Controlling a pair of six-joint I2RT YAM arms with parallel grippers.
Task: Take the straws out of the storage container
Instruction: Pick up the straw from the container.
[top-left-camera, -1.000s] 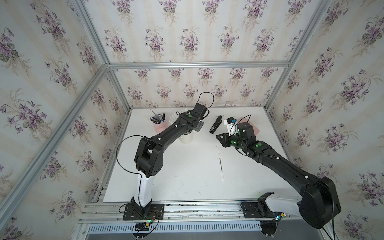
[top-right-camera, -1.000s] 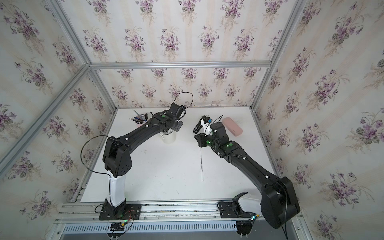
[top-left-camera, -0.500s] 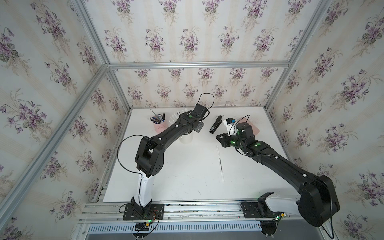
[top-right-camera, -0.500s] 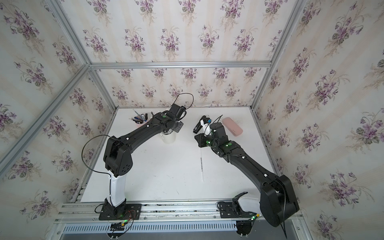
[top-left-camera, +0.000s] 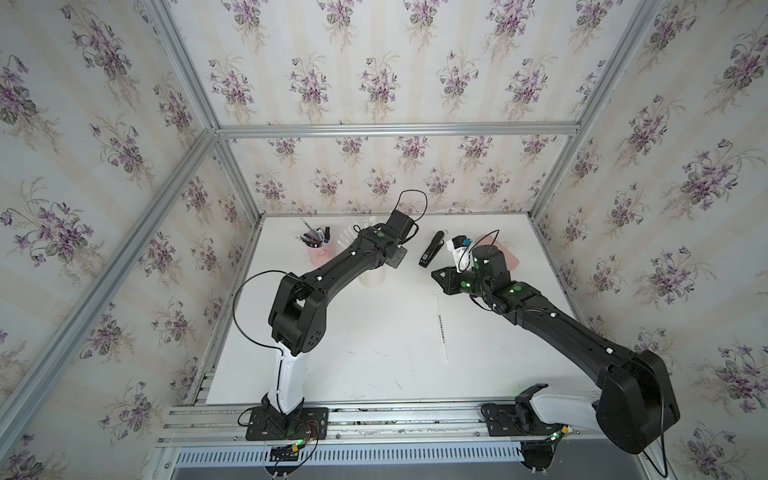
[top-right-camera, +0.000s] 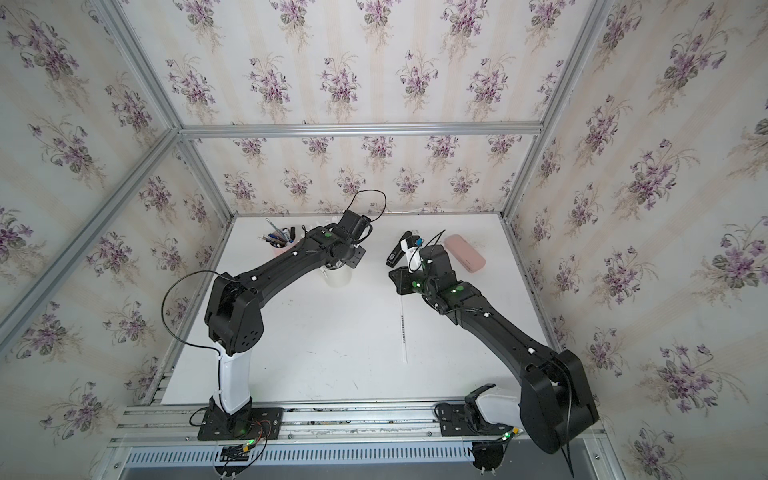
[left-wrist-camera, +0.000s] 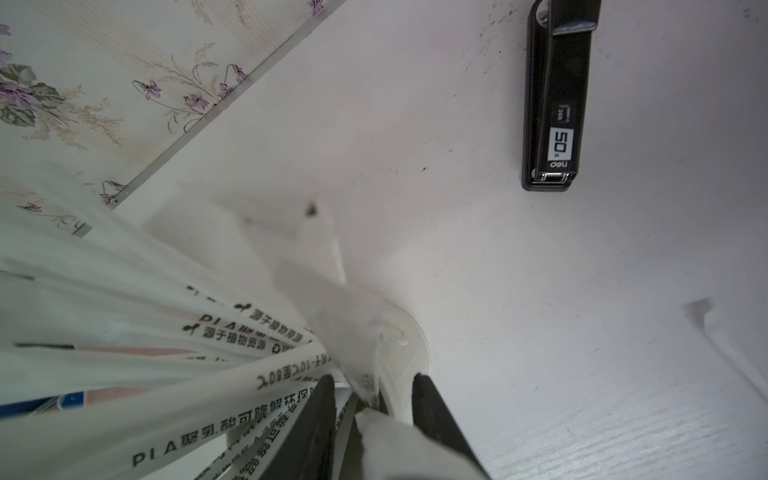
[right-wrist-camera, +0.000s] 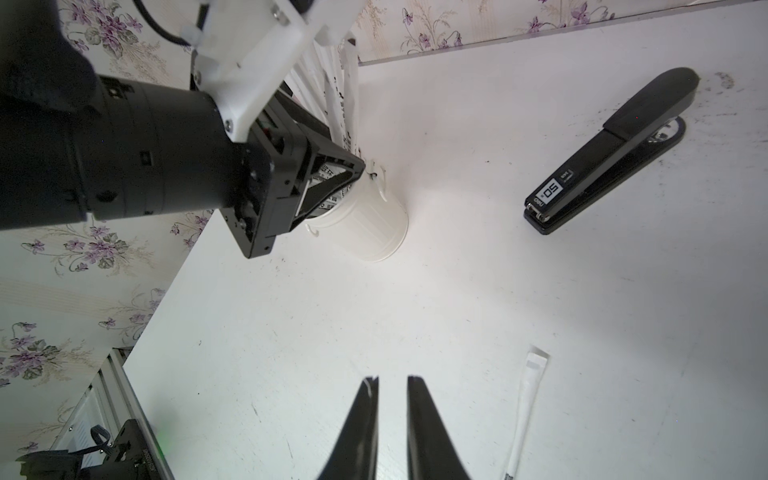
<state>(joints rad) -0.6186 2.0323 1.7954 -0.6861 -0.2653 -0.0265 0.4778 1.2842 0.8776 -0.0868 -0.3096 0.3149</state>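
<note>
A white table (top-left-camera: 374, 353), flecked with small dark scuffs, stood inside an aluminium-framed booth lined with violet-sprig wallpaper (top-left-camera: 374, 83). Two black arms (top-left-camera: 340, 270) rose from its near edge. One straw (top-left-camera: 440, 328) lay loose mid-table. Just beyond it the right gripper (right-wrist-camera: 392, 379) hovered, jaws a little apart and empty. Farther back stood one white storage container (top-left-camera: 374, 278), with a fan of straws (left-wrist-camera: 208, 332), too many to count, leaning from it. The left gripper (left-wrist-camera: 372, 377) reached in, jaws parted around a blurred straw; whether it gripped, I could not tell. One black stapler (top-left-camera: 431, 249), one pink pen cup (top-left-camera: 320, 253) and one pink case (top-right-camera: 464, 252) sat toward the far edge.
</note>
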